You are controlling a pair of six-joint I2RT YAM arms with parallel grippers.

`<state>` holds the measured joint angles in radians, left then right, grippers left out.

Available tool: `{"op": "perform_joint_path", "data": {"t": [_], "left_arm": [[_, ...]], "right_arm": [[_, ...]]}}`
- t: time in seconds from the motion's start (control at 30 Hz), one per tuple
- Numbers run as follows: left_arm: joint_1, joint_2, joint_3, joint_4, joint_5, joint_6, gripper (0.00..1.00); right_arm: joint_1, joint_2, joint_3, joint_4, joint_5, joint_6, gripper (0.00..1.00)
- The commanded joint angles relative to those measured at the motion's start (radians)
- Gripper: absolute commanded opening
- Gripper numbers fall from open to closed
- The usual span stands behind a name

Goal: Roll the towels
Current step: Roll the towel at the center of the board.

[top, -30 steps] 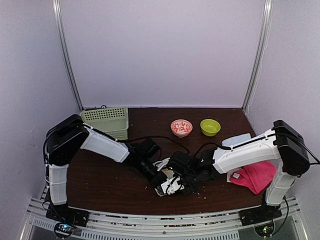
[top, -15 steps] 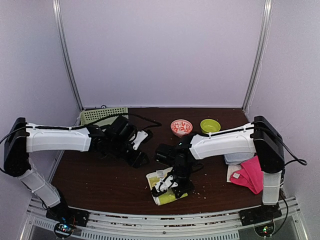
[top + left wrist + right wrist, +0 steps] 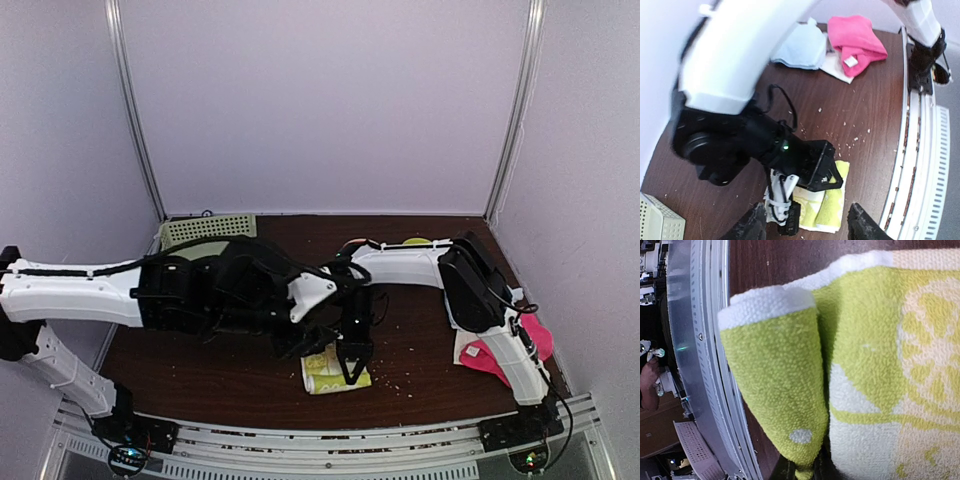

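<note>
**Yellow towel pinched at its near fold, roll axis along the worktop's front edge**

The yellow towel [image 3: 331, 373] was seen on the worktop [image 3: 220, 375], close to the near rail [image 3: 705, 365] and between the two arms. It was partly rolled. The rolled fold lay on the side towards the rail, with its long axis roughly parallel to that rail and the flat remainder stretching away from it. Any further rolling was therefore judged to run away from the near edge.

The right tool [image 3: 352, 362] was set down on the towel. In the right wrist view the fold tapered into its dark fingertips, so it was taken to be clamped on that fold. The left tool [image 3: 806, 227] was held well above the worktop with its fingers apart and nothing between them.

The pink towel [image 3: 857, 35], light blue towel [image 3: 800, 47] and cream towel [image 3: 836, 67] lay heaped together, well apart to the right. The right tool's fingers were almost wholly cut off in its own view, and the far side of the yellow towel was hidden beneath the right arm.
</note>
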<state>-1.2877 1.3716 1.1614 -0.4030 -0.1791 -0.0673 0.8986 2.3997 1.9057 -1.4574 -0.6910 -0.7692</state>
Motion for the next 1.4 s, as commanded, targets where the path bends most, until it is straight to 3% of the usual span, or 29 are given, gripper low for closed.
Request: {"op": "perform_joint_path", "data": {"t": [0.0, 0.1, 0.47, 0.67, 0.9, 1.13, 1.27, 1.37], "left_arm": [[-0.045, 0.226, 0.119, -0.264, -0.020, 0.113, 0.56], [-0.101, 0.314, 0.139, -0.277, -0.033, 0.156, 0.57], [-0.107, 0.539, 0.164, -0.180, -0.143, 0.163, 0.55], [-0.107, 0.601, 0.165, -0.126, -0.143, 0.165, 0.43], [-0.107, 0.615, 0.170, -0.108, -0.116, 0.165, 0.15], [-0.104, 0.586, 0.133, -0.104, -0.080, 0.148, 0.03], [-0.091, 0.555, 0.106, -0.080, -0.040, 0.138, 0.01], [-0.072, 0.528, 0.074, -0.042, 0.014, 0.133, 0.00]], "right_arm": [[-0.010, 0.096, -0.009, 0.101, 0.147, 0.044, 0.08], [-0.012, 0.098, -0.023, 0.107, 0.139, 0.044, 0.09], [-0.013, 0.092, -0.046, 0.125, 0.131, 0.045, 0.09], [-0.014, 0.089, -0.050, 0.132, 0.123, 0.047, 0.09], [-0.016, 0.071, -0.063, 0.123, 0.108, 0.033, 0.10], [-0.054, -0.143, -0.098, 0.100, 0.072, -0.037, 0.37], [-0.085, -0.253, -0.097, 0.100, 0.040, -0.051, 0.40], [-0.123, -0.234, -0.051, 0.101, -0.052, -0.041, 0.41]]}}
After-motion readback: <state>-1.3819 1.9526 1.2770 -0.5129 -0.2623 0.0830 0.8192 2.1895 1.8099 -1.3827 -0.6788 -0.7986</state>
